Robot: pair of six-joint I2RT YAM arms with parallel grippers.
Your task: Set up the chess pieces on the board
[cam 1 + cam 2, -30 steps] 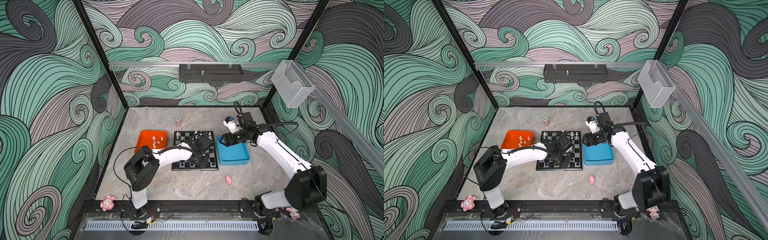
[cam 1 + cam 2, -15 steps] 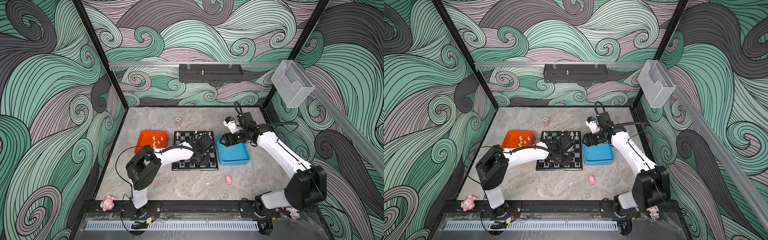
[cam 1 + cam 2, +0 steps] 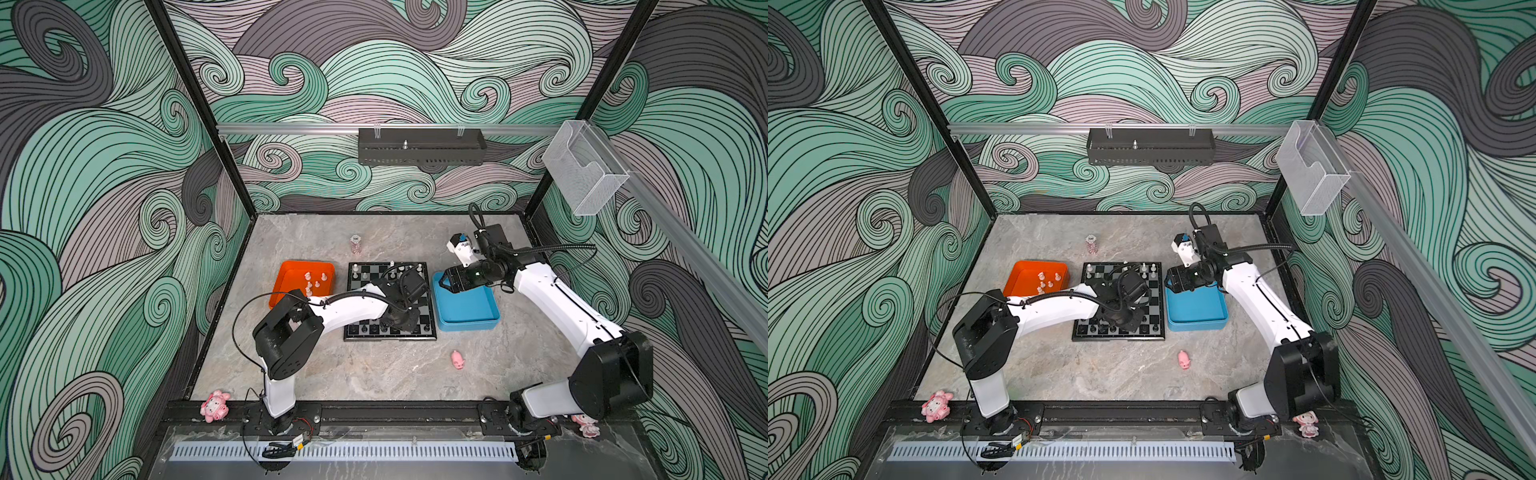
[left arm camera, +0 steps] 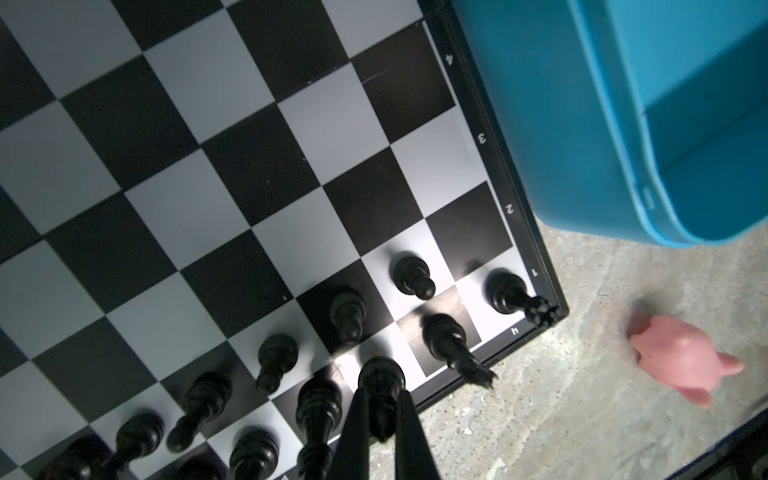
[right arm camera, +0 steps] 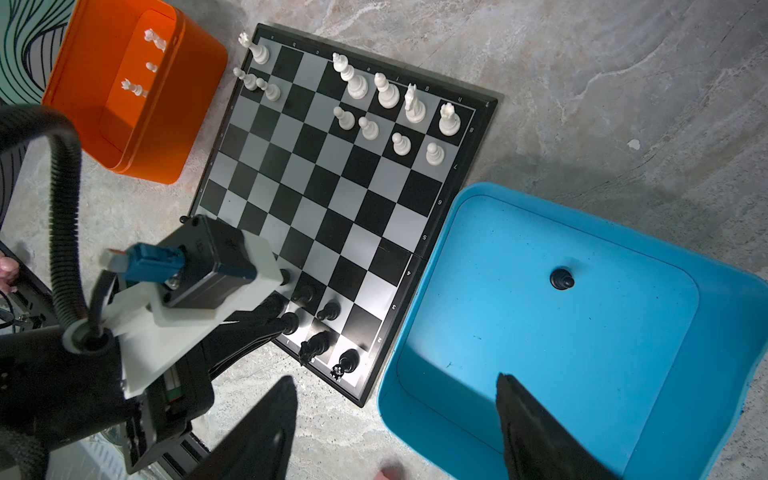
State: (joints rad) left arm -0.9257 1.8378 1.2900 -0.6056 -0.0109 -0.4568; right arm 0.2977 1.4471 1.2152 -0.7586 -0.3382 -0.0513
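Mostly your black side is in: black chess pieces (image 4: 413,276) stand in two rows just beside the left claw (image 4: 381,409), which is pinched tight on one more black piece (image 4: 380,376) at the board's (image 4: 208,166) back row. One black pawn (image 5: 562,279) waits in the blue tray (image 5: 602,353), ahead of your wide-open, empty right claw (image 5: 395,379). Several white pieces (image 5: 134,88) remain in the orange tray (image 5: 183,104). Your left arm (image 3: 353,307) stretches low across the board, wrist bent down.

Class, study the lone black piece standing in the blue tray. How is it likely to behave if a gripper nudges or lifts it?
The black piece looks small and plastic, so it is probably light and stiff. Narrow with a round head, it would likely tip if nudged and roll across the blue tray.
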